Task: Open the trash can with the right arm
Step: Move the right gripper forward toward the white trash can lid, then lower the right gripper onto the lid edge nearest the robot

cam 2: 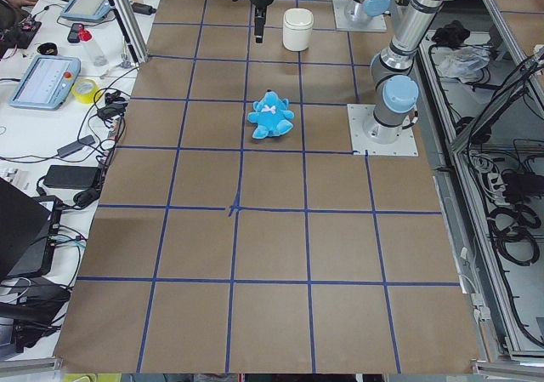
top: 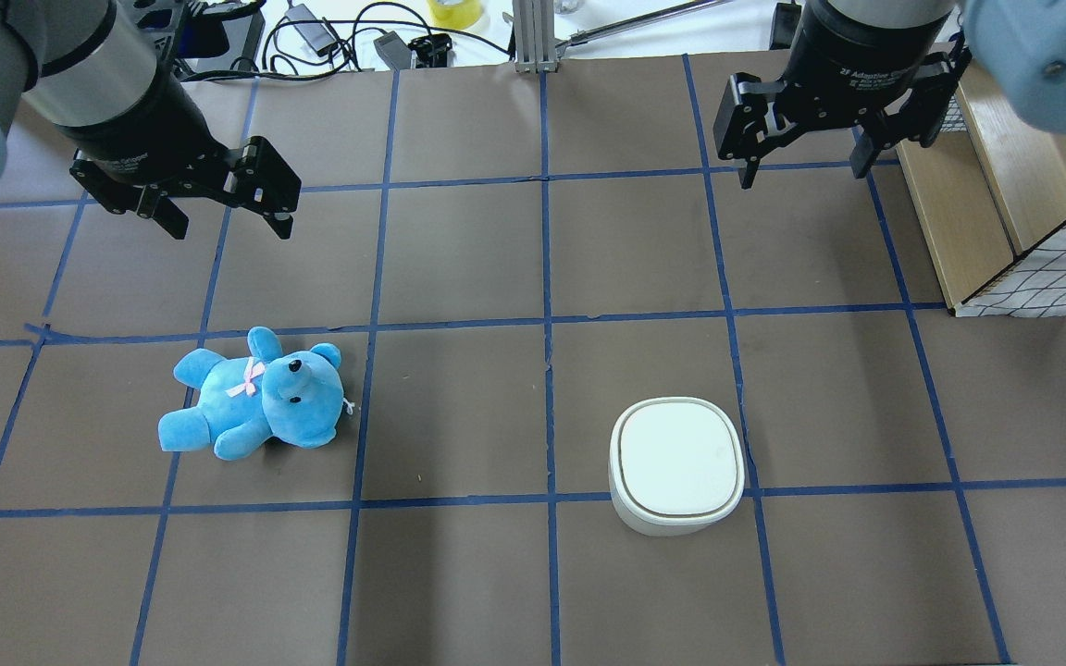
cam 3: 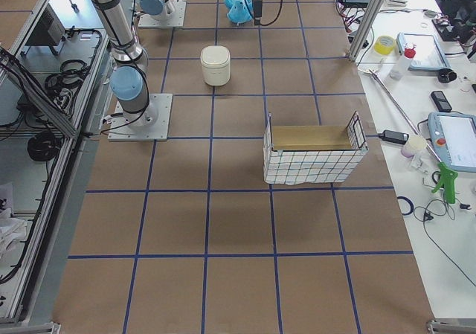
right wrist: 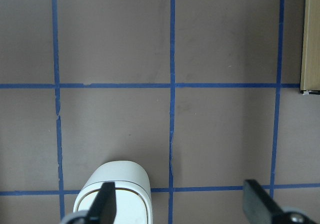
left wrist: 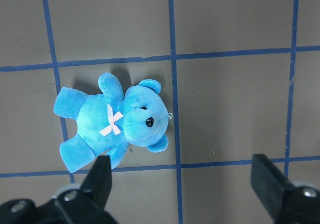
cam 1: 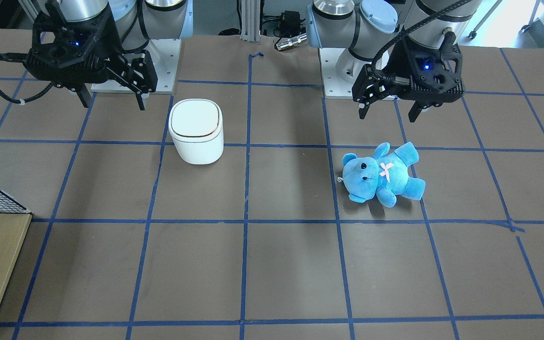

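We see the can (top: 676,465) standing upright on the counter (top: 459,573) with its lid down, and our right gripper (top: 804,174) hangs above the counter well apart from it, jaws spread wide and holding nothing. Our left gripper (top: 229,227) is also wide open and empty, hovering near the blue teddy (top: 255,393). The teddy lies face up on the counter, well apart from the can.

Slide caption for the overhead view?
Left gripper and right gripper open, aloft; small white plastic trash can closed; blue plush teddy untouched.
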Tool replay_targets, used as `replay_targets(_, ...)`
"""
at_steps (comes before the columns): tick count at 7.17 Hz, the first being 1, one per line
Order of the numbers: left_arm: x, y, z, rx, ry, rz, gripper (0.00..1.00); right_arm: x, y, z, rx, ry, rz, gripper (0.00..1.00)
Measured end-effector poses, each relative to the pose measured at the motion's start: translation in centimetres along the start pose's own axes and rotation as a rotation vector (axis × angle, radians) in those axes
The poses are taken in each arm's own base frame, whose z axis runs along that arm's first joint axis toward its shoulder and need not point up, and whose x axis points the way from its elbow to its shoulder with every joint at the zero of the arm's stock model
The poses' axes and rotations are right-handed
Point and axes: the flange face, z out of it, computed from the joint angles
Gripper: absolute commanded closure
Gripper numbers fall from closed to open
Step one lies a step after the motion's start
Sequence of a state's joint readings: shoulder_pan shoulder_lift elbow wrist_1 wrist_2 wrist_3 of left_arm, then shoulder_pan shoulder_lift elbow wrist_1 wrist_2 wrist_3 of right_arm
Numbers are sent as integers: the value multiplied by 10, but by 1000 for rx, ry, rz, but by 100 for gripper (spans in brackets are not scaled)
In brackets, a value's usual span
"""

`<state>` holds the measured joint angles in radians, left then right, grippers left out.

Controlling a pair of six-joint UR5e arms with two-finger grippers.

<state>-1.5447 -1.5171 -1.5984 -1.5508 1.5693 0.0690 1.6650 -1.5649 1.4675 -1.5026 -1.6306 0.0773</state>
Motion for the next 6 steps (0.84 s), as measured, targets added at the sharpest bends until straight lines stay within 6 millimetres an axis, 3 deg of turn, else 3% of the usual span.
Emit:
replay_targets(2,0,0,0,0,0,0,0,-23,17,30,-82,7,-9,100)
replay_targets(4,0,0,0,0,0,0,0,-45,39,68,-164,25,-1,100)
replay_targets(6,0,0,0,0,0,0,0,-53,60,116,-256,38,2,100)
